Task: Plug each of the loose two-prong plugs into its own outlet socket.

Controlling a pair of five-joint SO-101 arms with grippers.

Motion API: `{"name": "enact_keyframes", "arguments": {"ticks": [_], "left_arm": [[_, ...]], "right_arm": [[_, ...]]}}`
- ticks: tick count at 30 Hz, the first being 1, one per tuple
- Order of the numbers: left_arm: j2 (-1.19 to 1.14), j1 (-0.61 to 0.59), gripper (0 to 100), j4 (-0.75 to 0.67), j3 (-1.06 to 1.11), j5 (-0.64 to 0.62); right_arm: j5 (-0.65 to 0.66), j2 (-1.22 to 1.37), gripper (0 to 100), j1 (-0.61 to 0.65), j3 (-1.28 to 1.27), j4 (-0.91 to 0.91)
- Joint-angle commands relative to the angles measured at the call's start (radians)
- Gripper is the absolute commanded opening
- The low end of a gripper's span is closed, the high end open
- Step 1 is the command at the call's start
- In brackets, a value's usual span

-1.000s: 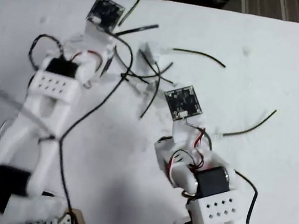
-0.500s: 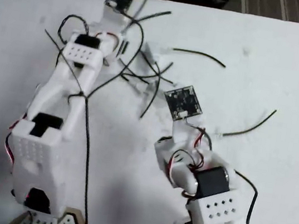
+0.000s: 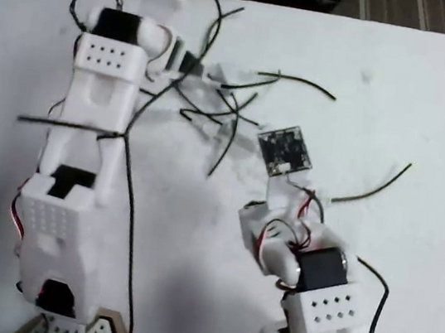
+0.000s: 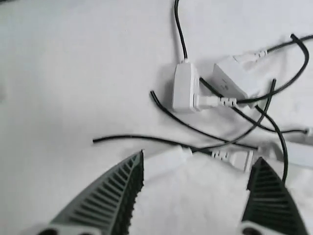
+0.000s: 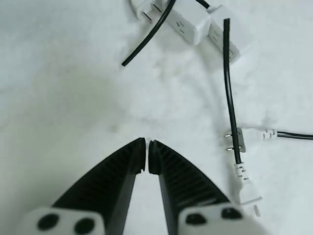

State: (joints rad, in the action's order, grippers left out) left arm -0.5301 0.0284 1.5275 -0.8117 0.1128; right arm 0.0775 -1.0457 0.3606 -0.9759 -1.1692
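In the left wrist view my left gripper (image 4: 195, 164) is open just above the cloth, its ribbed fingers (image 4: 120, 193) astride a white plug body (image 4: 166, 159) and a second white plug (image 4: 237, 159) on black cable. Beyond them lie two white outlet sockets (image 4: 185, 88) (image 4: 229, 82), one with a plug (image 4: 212, 102) at its face. My right gripper (image 5: 147, 143) is shut on nothing, over bare cloth. Beside it lie a two-prong plug (image 5: 235, 139) and another plug (image 5: 247, 188); two sockets (image 5: 188, 24) (image 5: 226, 35) sit farther off. In the high view the left arm (image 3: 106, 74) stretches to the far edge.
Black cables (image 3: 223, 108) tangle across the middle of the white tablecloth (image 3: 433, 106). Loose cable ends (image 3: 370, 189) trail to the right. The right arm's camera board (image 3: 285, 151) stands to the right of the tangle. The table's far edge (image 3: 313, 9) lies close behind the left arm.
The left arm has swung away and stretched toward the table's far edge, dragging cables with it. The right arm has shifted slightly to the right.
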Motion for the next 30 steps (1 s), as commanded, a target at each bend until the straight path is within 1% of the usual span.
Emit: {"name": "enact_keyframes", "arguments": {"ticks": [1, 3, 7, 12, 14, 17, 21, 26, 30], "left_arm": [[0.021, 0.001, 34, 0.215, -0.146, -0.002], [0.021, 0.010, 33, 0.262, -0.186, -0.005], [0.036, 0.005, 27, 0.262, -0.183, 0.002], [0.160, 0.010, 26, 0.261, -0.015, 0.018], [0.232, 0.008, 26, 0.247, 0.055, 0.032], [0.300, 0.001, 30, 0.190, 0.167, 0.100], [0.280, -0.035, 36, 0.066, 0.308, 0.183], [0.122, -0.090, 36, -0.126, 0.385, 0.399], [-0.044, -0.137, 36, -0.238, 0.324, 0.509]], "right_arm": [[0.049, -0.012, 2.0, -0.058, 0.011, 0.028], [0.057, -0.012, 2.1, -0.084, 0.011, 0.042], [0.063, -0.010, 2.1, -0.105, 0.011, 0.050], [0.063, -0.010, 2.2, -0.105, 0.009, 0.056], [0.063, -0.010, 4.4, -0.104, 0.008, 0.056], [0.063, -0.010, 8.1, -0.104, 0.006, 0.051], [0.063, -0.010, 8.4, -0.102, 0.005, 0.050], [0.063, -0.010, 8.4, -0.097, 0.003, 0.050], [0.063, -0.010, 8.4, -0.097, 0.003, 0.050]]}}
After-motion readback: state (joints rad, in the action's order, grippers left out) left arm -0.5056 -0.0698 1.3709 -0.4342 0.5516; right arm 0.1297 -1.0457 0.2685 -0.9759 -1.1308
